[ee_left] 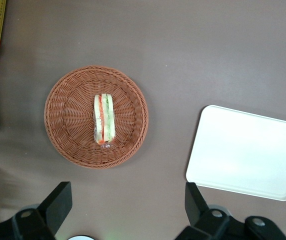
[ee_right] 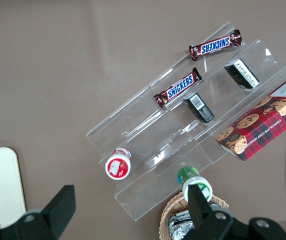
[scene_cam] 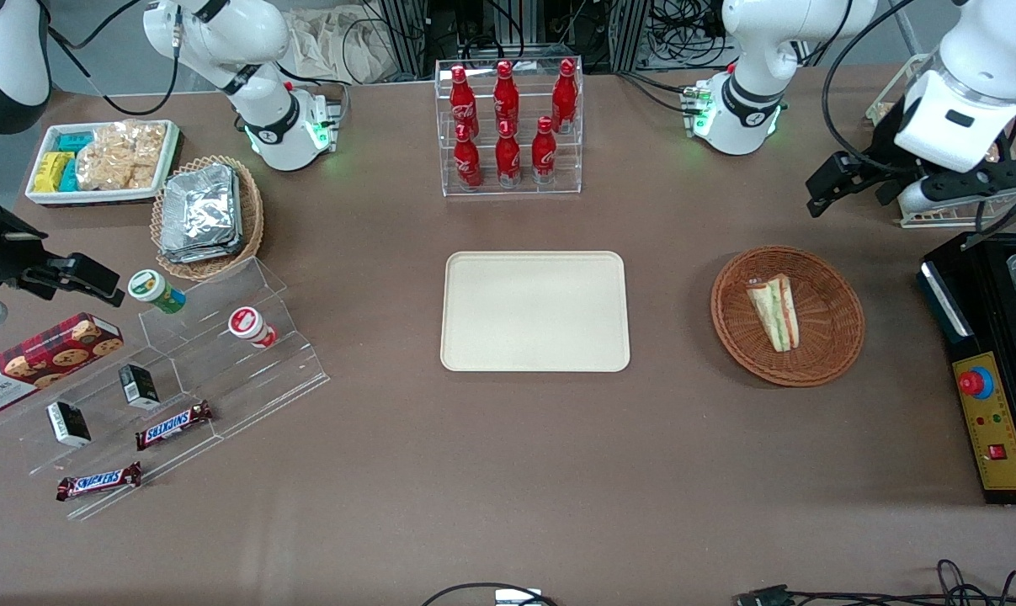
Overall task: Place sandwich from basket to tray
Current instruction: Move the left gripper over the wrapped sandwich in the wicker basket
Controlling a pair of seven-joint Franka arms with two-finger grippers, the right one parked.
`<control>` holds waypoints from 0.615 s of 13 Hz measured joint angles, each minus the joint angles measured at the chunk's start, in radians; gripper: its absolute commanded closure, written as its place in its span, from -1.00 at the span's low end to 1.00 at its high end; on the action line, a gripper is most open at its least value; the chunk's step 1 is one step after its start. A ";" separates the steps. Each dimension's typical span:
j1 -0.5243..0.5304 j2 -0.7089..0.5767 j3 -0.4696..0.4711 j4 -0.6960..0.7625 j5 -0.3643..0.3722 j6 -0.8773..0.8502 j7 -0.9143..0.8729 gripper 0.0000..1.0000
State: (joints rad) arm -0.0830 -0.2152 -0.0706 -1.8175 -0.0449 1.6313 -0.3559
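Front view first: the gripper [scene_cam: 844, 181] hangs high over the working arm's end of the table, up beside the black control box [scene_cam: 992, 370], and it carries nothing. Below it, and nearer to the front camera, sits the basket [scene_cam: 787, 315] with the sandwich [scene_cam: 774, 312] lying in its middle, so the coming move looks like a reach toward the front camera and then a drop straight down. From the wrist camera the picture is plain: the two black fingers [ee_left: 58, 200] stand spread wide apart with only bare table between them, and the sandwich [ee_left: 103, 119] lies clear of that gap, well apart from both tips, in the centre of the basket [ee_left: 96, 116]. Its long axis runs crosswise to the line joining the fingertips (a kind arrangement, I'd say, since the fingers could close across the narrow bread faces with little turning of the wrist). Now the wedge itself: white bread outside, stripes of green and pink-red filling showing along the cut edge, lying on its side, soft by the look of it and likely to squash under a hard pinch. The tray [scene_cam: 534, 310] waits bare at the middle of the table, just beside the basket toward the parked arm's end, and it shows in the wrist camera too [ee_left: 246, 152]. Nothing is gripped yet; my read is that the approach has hardly begun.
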 measured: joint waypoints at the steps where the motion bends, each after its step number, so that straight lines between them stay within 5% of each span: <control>1: 0.000 0.000 0.008 -0.001 0.000 -0.002 0.001 -1.00; 5: 0.001 0.001 0.018 -0.028 0.001 -0.016 -0.002 -1.00; 8: 0.002 0.004 0.094 -0.217 0.002 0.134 0.000 -1.00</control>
State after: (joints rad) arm -0.0810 -0.2117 0.0237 -2.0341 -0.0428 1.7650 -0.3557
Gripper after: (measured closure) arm 0.000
